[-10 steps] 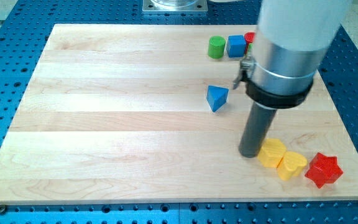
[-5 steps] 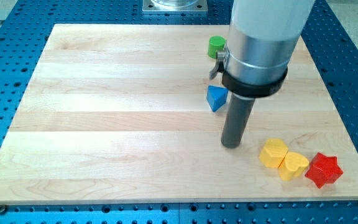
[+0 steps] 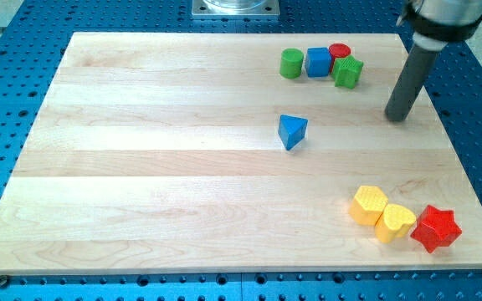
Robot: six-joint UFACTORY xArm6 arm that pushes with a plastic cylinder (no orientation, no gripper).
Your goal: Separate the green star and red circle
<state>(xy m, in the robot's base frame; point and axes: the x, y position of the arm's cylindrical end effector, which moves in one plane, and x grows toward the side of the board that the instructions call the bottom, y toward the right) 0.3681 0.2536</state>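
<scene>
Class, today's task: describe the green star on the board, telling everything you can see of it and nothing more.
The green star is a small, chunky block with ridged sides, matte green, lying flat on the wooden board near the view's top right. It ends a short row: the red circle sits right behind it, apparently touching, and the blue cube is close on its left. My tip stands apart from it, to the view's right and slightly lower.

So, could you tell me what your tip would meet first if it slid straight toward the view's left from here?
Probably nothing: my tip sits below the green star and above the blue triangle, though depth is uncertain.
</scene>
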